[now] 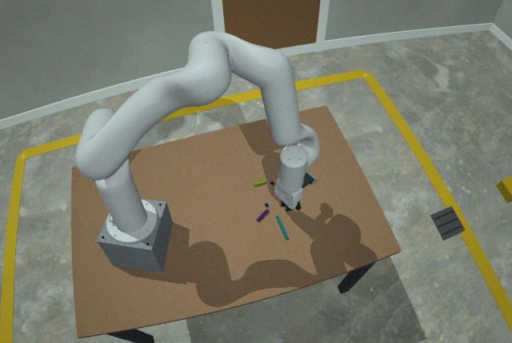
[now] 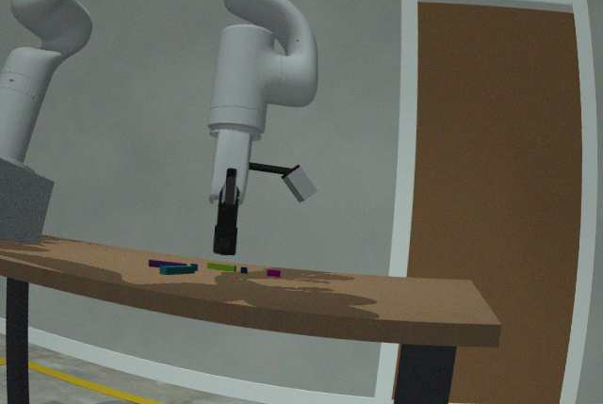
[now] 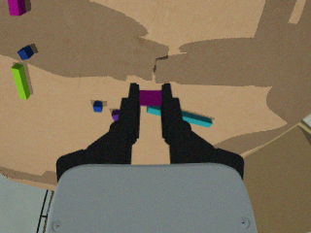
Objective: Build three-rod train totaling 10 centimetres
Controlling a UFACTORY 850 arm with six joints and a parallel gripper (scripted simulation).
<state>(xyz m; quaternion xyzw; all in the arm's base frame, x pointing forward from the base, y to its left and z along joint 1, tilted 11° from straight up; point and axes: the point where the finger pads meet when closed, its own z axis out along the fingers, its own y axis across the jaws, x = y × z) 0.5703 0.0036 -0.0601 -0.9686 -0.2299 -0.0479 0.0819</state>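
Seen from the top, around the gripper [image 1: 291, 208] [image 2: 224, 250] [image 3: 150, 94]: a long, slim turquoise rod [image 1: 282, 227] [image 2: 177, 269] [image 3: 196, 119] at seven o'clock; a purple rod [image 1: 262, 215] [image 2: 167, 263] [image 3: 116, 115] between eight and nine; a bright lime rod [image 1: 260, 183] [image 2: 221, 266] [image 3: 20, 82] at ten. The fingers pinch a stubby magenta rod [image 2: 222, 253] [image 3: 151, 98] above the table; its loose twin [image 2: 273, 273] [image 3: 17, 7] lies at the wrist view's ten. Smallest, cube-like: blue rods at nine [image 1: 266, 204] [image 2: 194, 266] [image 3: 97, 106] and eleven [image 1: 272, 183] [image 2: 243, 269] [image 3: 25, 52].

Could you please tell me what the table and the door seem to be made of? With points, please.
The table [image 1: 198, 173] [image 2: 428, 299] looks like matt fibreboard or wood: its top is plain brown and faintly speckled, with no shine or clear grain. The door [image 1: 270, 0] [image 2: 497, 146] could be painted or stained wood, since its brown face looks flat and dull.
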